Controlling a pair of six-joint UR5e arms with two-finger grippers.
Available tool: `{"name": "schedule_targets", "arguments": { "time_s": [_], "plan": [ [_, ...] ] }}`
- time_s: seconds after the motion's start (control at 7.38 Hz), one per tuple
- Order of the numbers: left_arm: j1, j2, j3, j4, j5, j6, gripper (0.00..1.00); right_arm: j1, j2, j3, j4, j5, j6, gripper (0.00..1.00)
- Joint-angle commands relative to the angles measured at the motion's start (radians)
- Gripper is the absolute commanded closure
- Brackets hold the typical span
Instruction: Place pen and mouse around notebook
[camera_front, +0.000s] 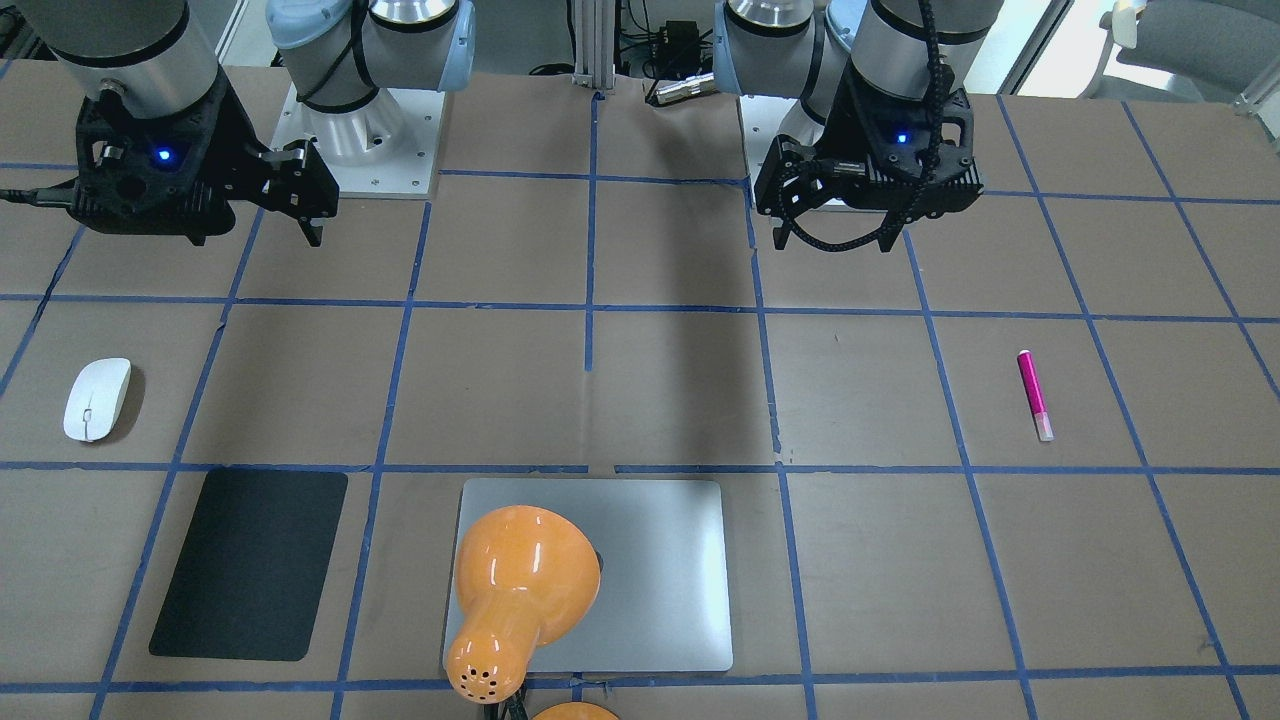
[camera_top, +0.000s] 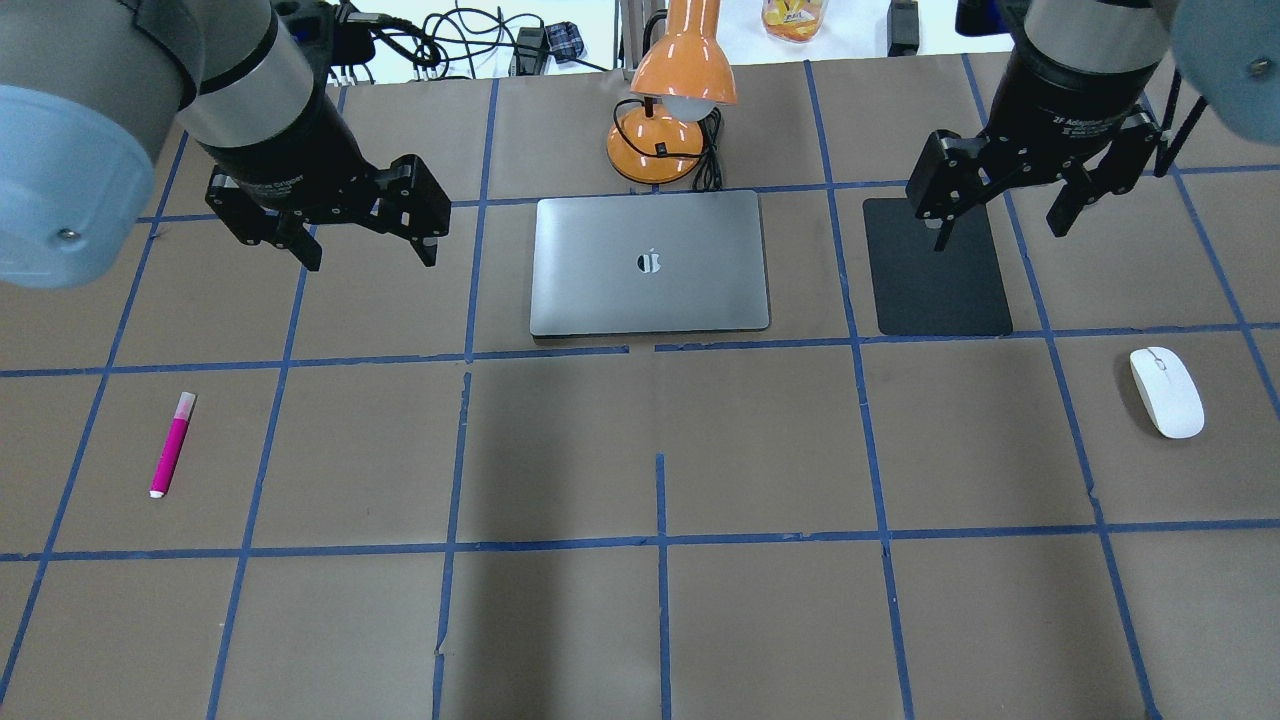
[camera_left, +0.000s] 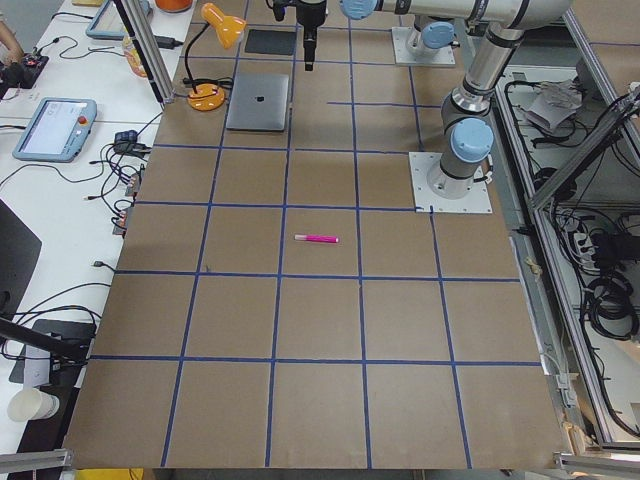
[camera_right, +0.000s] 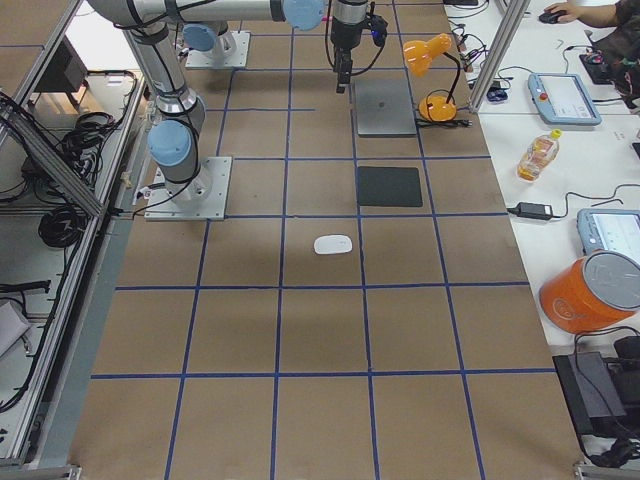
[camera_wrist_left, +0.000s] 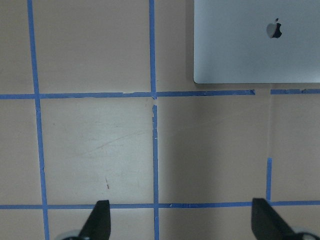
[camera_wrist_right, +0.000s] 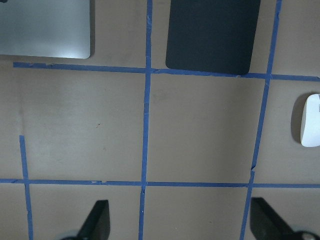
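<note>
The silver-grey notebook (camera_top: 650, 262) lies closed at the table's far middle; in the front-facing view the notebook (camera_front: 660, 570) is partly covered by the lamp head. The magenta pen (camera_top: 171, 445) rests alone on the left side, also the pen (camera_front: 1034, 395). The white mouse (camera_top: 1166, 392) sits flat at the right, also the mouse (camera_wrist_right: 311, 120). My left gripper (camera_top: 365, 250) hovers open and empty left of the notebook, right of the pen. My right gripper (camera_top: 1000, 232) hangs open and empty in front of the black mat, left of the mouse.
A thin black mat (camera_top: 935, 265) lies right of the notebook. An orange desk lamp (camera_top: 670, 110) stands behind the notebook, its head leaning over it. Blue tape lines grid the brown table. Side benches carry tablets, cables and bottles.
</note>
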Motion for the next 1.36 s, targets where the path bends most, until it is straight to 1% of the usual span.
{"name": "schedule_targets", "arguments": {
  "time_s": [0.0, 0.27, 0.41, 0.54, 0.68, 0.81, 0.95, 1.08, 1.22],
  "plan": [
    [0.000, 0.000, -0.003, 0.002, -0.001, 0.000, 0.00, 0.001, 0.000, 0.000, 0.000, 0.000, 0.000, 0.00],
    [0.003, 0.005, -0.006, 0.000, 0.001, 0.009, 0.00, 0.000, 0.000, -0.001, 0.002, -0.003, 0.001, 0.00],
    [0.023, 0.025, -0.009, -0.008, 0.004, 0.017, 0.00, -0.005, 0.008, -0.001, -0.004, -0.009, -0.015, 0.00],
    [0.076, 0.025, -0.023, -0.009, 0.007, 0.035, 0.00, -0.049, 0.018, 0.000, -0.004, -0.006, -0.022, 0.00],
    [0.160, 0.022, -0.049, -0.003, 0.004, 0.125, 0.00, -0.143, 0.023, 0.000, -0.006, -0.008, -0.022, 0.00],
    [0.277, 0.013, -0.090, 0.003, 0.001, 0.267, 0.00, -0.231, 0.034, 0.002, -0.035, -0.004, -0.040, 0.00],
    [0.395, -0.003, -0.133, 0.036, -0.001, 0.391, 0.00, -0.291, 0.064, 0.011, -0.078, -0.009, -0.086, 0.00],
    [0.507, -0.015, -0.182, 0.088, -0.005, 0.504, 0.00, -0.355, 0.101, 0.037, -0.161, -0.047, -0.109, 0.00],
    [0.570, -0.033, -0.237, 0.160, -0.005, 0.614, 0.00, -0.406, 0.145, 0.073, -0.282, -0.081, -0.199, 0.00]
  ]
}}
